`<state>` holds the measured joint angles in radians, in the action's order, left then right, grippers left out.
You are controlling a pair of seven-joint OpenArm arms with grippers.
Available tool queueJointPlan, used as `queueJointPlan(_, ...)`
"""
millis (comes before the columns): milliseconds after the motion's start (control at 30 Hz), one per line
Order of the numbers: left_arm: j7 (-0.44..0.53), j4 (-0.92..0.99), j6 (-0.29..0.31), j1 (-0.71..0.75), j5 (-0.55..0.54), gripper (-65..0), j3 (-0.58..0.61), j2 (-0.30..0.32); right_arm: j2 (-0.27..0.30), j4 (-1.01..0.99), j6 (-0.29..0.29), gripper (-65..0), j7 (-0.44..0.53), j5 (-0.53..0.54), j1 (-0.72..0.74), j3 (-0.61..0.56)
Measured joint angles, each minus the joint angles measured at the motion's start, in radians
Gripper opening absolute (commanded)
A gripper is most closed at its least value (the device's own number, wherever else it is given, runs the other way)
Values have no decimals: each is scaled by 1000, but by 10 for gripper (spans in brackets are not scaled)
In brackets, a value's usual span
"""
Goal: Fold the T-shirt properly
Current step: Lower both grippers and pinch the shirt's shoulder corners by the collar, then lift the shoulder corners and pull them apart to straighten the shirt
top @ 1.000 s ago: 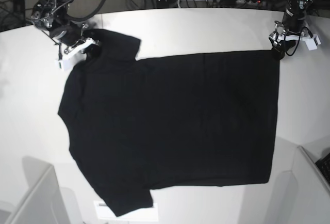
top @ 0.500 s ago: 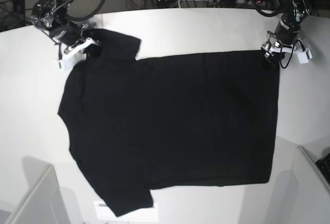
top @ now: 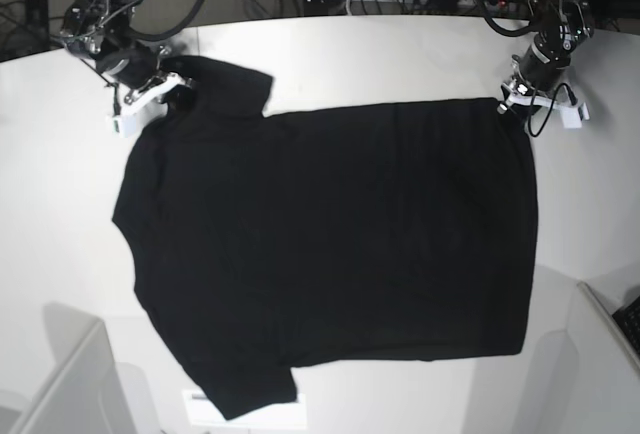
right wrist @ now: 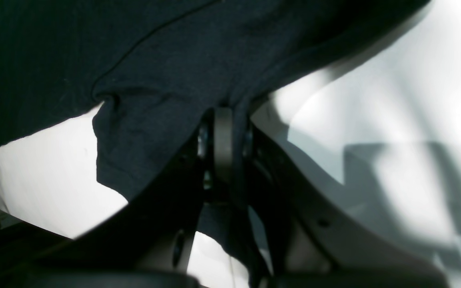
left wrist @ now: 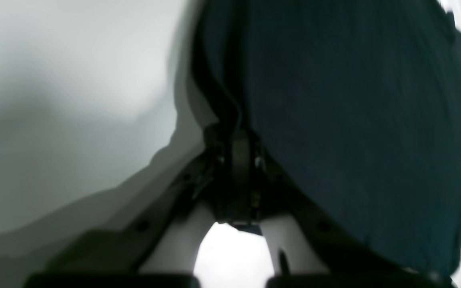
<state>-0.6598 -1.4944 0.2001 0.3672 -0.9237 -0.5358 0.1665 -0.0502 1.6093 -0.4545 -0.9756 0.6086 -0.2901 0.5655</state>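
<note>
The T-shirt (top: 330, 244) is spread flat on the white table (top: 400, 49), plain black side up (no print is seen). Its far hem corner is pinched by the left gripper (top: 520, 104), whose jaws are closed on the cloth edge in the left wrist view (left wrist: 236, 136). At the T-shirt's far sleeve, fabric is clamped by the right gripper (top: 160, 89); in the right wrist view (right wrist: 222, 120) the cloth is bunched between closed jaws.
</note>
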Motion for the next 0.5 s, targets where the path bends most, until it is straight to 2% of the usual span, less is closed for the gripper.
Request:
queueJointPlan(133, -3, -29, -2, 37, 6, -650, -7, 18, 0, 61, 1, -650, 13, -41, -45, 0)
queueJointPlan(500, -11, -192, -13, 184, 18, -650, -2, 53, -1, 141, 8, -650, 39, -55, -163, 0)
